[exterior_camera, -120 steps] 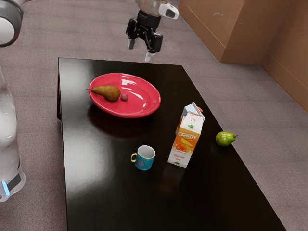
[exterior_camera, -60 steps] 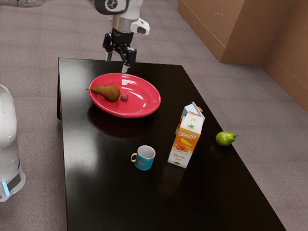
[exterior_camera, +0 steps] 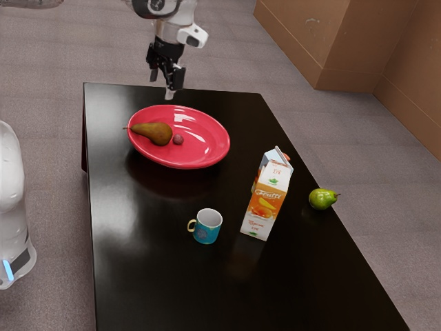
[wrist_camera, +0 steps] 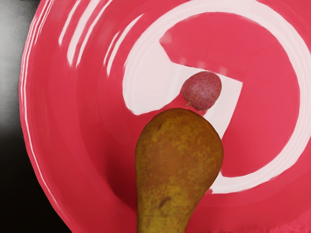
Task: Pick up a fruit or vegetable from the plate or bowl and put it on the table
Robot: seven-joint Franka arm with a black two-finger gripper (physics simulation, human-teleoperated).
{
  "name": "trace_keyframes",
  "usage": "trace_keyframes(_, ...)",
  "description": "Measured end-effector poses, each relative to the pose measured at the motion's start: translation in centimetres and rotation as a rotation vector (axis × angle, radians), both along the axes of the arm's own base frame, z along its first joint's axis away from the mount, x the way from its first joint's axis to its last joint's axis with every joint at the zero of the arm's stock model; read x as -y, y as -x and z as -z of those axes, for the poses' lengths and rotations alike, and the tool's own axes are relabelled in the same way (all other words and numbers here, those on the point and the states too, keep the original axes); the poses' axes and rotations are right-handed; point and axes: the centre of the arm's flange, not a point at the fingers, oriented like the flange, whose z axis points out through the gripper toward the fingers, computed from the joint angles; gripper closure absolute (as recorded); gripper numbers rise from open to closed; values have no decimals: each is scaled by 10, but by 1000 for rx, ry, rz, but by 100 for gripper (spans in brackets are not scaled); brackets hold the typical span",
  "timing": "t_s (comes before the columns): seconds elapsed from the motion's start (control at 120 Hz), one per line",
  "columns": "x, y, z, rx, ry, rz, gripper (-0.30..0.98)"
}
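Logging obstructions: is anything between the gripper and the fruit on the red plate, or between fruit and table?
Nothing visible blocks the gripper from the brown pear or the round fruit. Toward the table, the plate's rim likely needs clearing; the mug and orange carton stand away from the plate.

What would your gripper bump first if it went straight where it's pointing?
Probably the brown pear on the red plate: it looks lined up below my gripper, though depth is hard to tell.

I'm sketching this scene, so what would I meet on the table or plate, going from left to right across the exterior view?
Brown pear → small reddish fruit → teal mug → front carton → green pear. The red plate overlaps the first two, so I leave it out.
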Motion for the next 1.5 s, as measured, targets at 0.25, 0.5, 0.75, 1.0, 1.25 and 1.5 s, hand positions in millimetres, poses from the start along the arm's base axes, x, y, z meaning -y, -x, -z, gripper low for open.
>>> trace_keyframes(0.25, 4, 3, 37, -39, 10, 208, 0)
trace_keyframes(0.5, 8, 6, 58, -68, 34, 346, 0)
trace_keyframes(0.75, 9, 7, 68, -79, 48, 397, 0)
trace_keyframes(1.0, 10, 2, 76, -67, 51, 422, 0)
trace_keyframes(1.25, 8, -14, 103, -85, 67, 428, 0)
trace_keyframes(1.5, 6, -26, 127, -105, 84, 429, 0)
